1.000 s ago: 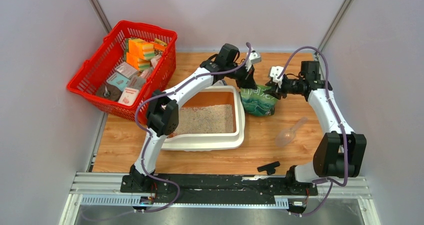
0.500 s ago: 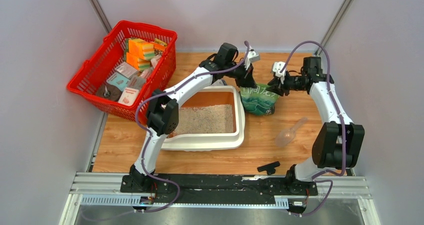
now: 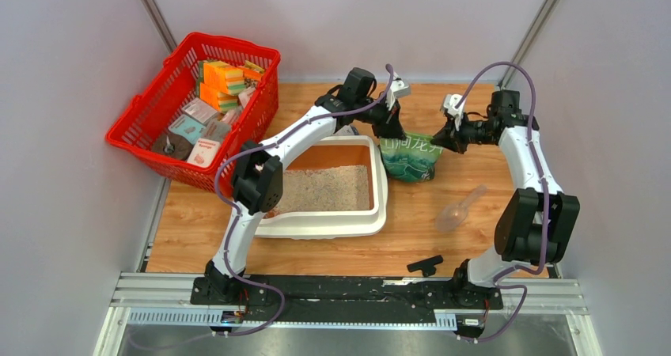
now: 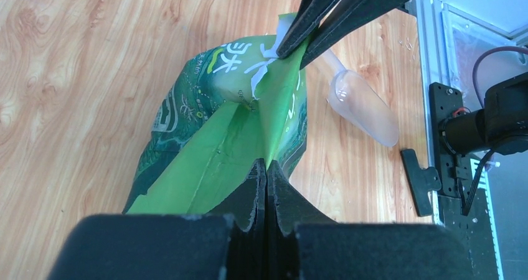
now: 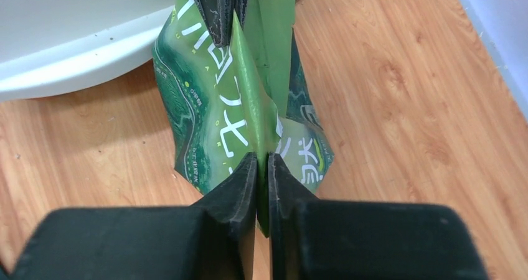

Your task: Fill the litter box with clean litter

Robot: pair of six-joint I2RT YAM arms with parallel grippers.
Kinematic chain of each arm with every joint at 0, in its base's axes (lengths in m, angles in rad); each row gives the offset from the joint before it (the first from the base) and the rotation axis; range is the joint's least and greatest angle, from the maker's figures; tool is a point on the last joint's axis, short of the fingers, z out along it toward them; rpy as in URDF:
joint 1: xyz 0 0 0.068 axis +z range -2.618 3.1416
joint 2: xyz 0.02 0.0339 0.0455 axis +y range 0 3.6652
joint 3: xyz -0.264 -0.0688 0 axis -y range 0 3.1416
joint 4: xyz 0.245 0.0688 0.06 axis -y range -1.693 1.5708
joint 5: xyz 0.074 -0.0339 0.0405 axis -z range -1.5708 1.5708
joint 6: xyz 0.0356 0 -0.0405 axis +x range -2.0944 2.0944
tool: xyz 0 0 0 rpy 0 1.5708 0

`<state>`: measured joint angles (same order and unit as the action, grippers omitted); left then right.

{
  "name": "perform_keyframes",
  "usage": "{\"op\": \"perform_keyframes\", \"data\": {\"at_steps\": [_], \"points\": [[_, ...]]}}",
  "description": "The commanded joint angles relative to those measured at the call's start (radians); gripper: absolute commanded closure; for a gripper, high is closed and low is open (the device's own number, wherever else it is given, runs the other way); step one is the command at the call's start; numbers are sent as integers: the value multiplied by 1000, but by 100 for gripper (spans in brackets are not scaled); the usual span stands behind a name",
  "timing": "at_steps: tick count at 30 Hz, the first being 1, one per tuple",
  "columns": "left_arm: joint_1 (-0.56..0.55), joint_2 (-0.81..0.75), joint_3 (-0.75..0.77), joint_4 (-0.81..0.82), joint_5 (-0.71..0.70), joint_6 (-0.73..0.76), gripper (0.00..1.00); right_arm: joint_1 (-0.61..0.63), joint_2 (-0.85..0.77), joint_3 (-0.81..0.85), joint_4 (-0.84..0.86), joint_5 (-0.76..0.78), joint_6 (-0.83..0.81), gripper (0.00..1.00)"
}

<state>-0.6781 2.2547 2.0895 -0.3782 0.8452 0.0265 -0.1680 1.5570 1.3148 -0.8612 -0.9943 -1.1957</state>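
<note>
The cream-white litter box point(image 3: 381, 190) lies mid-table with pale beige litter point(image 3: 324, 190) over most of its floor and bare orange-brown at its far end. A dark green printed bag point(image 3: 409, 160) stands just right of it. My left gripper point(image 3: 393, 128) is shut on the bag's top edge at its left end point(image 4: 266, 165). My right gripper point(image 3: 440, 140) is shut on the same top edge at its right end point(image 5: 262, 158). The bag point(image 4: 218, 137) is pulled taut between the two grippers. The box rim shows in the right wrist view point(image 5: 75, 50).
A red mesh basket point(image 3: 142, 134) with packets stands at the far left. A clear plastic scoop point(image 3: 461, 208) lies right of the box, also in the left wrist view point(image 4: 364, 109). A black clip point(image 3: 425, 265) lies near the front edge. Grey walls close both sides.
My right gripper has moved right and slightly away, sliding open along the bag's top edge to close at its right end. The left gripper and the litter box have stayed put.
</note>
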Motion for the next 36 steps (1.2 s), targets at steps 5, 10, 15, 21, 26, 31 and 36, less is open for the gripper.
{"op": "perform_keyframes", "data": {"at_steps": [5, 10, 15, 21, 26, 31, 36], "points": [[29, -73, 21, -13, 71, 47, 100, -34, -35, 37, -93, -40, 156, 100], [28, -159, -81, -7, 68, 61, 100, -8, -106, 24, -171, -35, 148, 100], [20, -224, -183, 100, 81, -57, 100, -7, -124, 38, -321, -17, 70, 100], [6, -241, -266, 215, 95, -143, 96, -7, -143, -51, -291, 2, 79, 100], [-27, -248, -315, 329, 57, 31, 61, -7, -133, -60, -223, 3, 133, 100], [-89, -235, -304, 352, 20, 313, 50, -7, -118, -31, -220, -4, 165, 100], [-133, -215, -309, 374, -2, 415, 45, -7, -104, -16, -220, -13, 168, 100]]}}
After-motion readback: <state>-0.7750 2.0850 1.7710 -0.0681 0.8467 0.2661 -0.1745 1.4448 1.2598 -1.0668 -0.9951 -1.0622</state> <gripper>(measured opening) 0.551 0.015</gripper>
